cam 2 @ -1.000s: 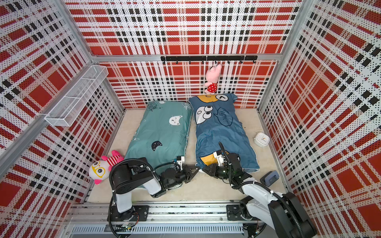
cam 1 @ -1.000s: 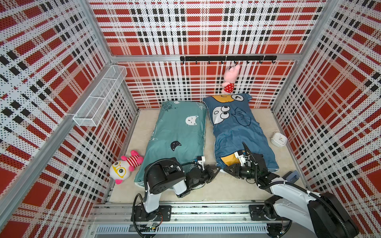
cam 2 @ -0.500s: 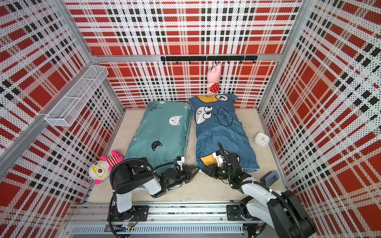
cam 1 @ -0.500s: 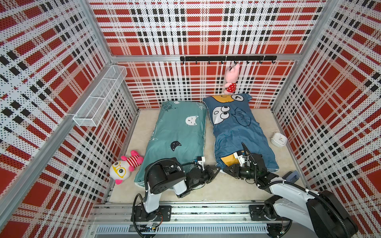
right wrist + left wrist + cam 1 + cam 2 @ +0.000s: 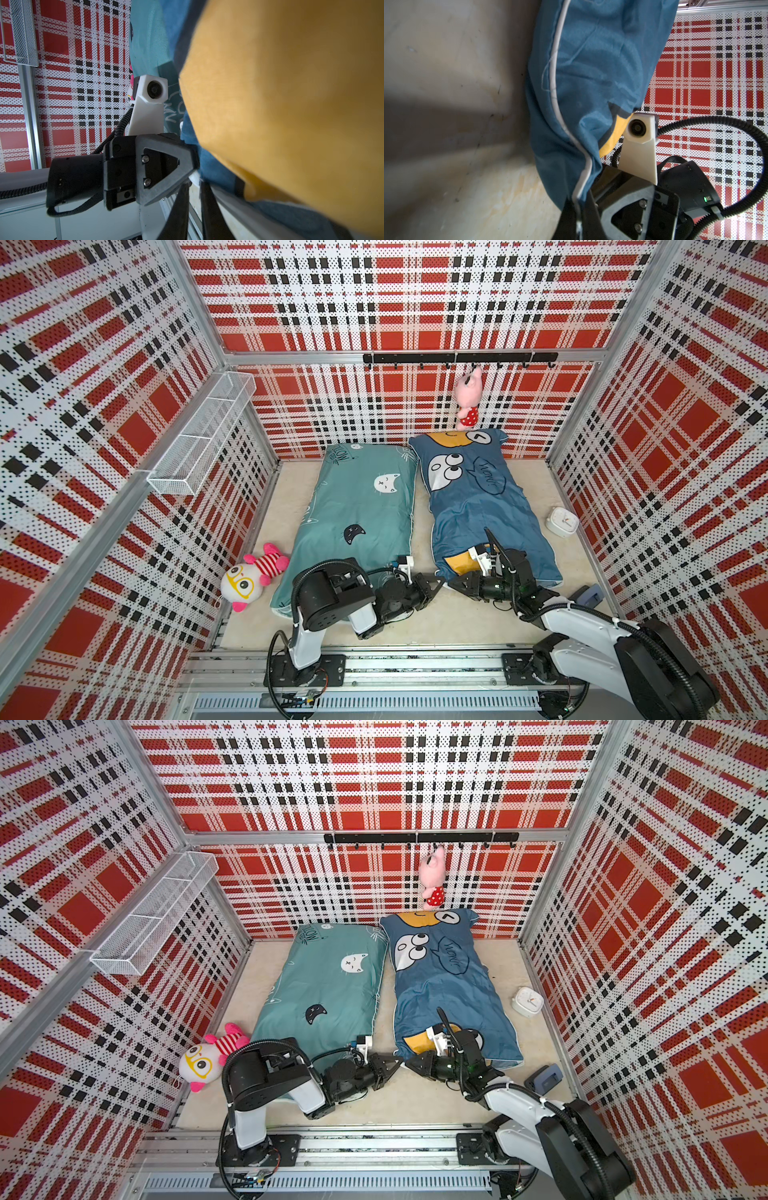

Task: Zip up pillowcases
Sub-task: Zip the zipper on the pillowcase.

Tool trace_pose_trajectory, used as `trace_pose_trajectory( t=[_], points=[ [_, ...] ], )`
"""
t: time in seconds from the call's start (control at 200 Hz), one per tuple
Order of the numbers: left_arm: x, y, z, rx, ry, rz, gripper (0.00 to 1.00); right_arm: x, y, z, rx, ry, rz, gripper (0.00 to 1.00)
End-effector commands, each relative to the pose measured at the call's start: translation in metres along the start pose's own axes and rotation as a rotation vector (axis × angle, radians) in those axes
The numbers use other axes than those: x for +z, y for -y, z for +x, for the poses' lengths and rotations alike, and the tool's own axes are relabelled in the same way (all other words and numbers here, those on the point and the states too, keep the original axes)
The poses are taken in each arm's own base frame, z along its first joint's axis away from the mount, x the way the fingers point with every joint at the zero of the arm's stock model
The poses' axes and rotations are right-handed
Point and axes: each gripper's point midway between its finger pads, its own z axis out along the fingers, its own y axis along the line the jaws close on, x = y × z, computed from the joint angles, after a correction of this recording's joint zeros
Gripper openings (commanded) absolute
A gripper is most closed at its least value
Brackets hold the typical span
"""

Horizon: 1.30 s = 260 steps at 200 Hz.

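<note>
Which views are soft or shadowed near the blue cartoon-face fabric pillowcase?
Right wrist view: the blue cartoon-face fabric pillowcase fills the right half of the frame, its yellow patch badly out of focus; left gripper is sharp. Left wrist view: the cream floor is soft, crossed by broad dark shadow; the pillowcase's white piping is crisp. Both top views: evenly lit, sharp, walls bowed by the wide lens.
</note>
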Motion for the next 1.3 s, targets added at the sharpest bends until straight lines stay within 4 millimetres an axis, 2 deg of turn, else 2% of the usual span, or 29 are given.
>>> trace_pose_trajectory(
  t=[0.0, 0.185, 0.636, 0.922, 1.298],
  points=[
    [0.003, 0.006, 0.004, 0.009, -0.01, 0.029, 0.0, 0.001, 0.001, -0.002, -0.009, 0.008, 0.016, 0.11],
    [0.002, 0.008, 0.002, 0.017, -0.001, 0.03, 0.0, 0.001, 0.005, -0.003, -0.01, 0.011, 0.044, 0.0],
    [-0.003, 0.009, -0.025, 0.065, 0.057, 0.005, 0.0, -0.018, 0.014, -0.014, -0.041, 0.057, 0.227, 0.0],
    [-0.007, 0.016, -0.049, 0.137, 0.111, -0.025, 0.0, -0.05, 0.037, -0.017, -0.035, 0.094, 0.482, 0.0],
    [-0.018, 0.029, -0.098, 0.229, 0.197, -0.061, 0.0, -0.1, 0.065, -0.028, 0.021, 0.213, 0.796, 0.0]
  ],
)
